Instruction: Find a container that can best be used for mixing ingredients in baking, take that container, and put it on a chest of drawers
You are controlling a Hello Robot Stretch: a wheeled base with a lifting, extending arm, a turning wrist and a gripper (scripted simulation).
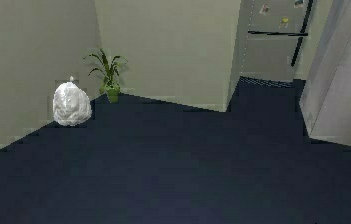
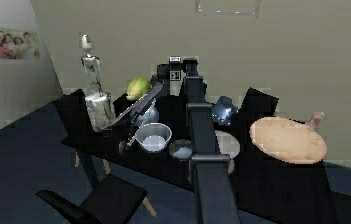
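gripper (image 2: 126, 122) hangs by the clutter on the dark table (image 2: 273, 185); i cannot tell whether it holds anything. the pale bowl (image 2: 154, 139) sits there near it (probably light, stiff, slick, chippable), so grip the rim.

The arm (image 2: 205, 150) stretches far out, jaws angled leftward and downward.

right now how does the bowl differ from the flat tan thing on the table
The bowl is pale and deep; the tan thing is flat with a short stub at its rim. The bowl is far narrower than the tan thing. In the picture the bowl sits left of the arm, the tan thing right of it. Both are round and rest on the dark table.
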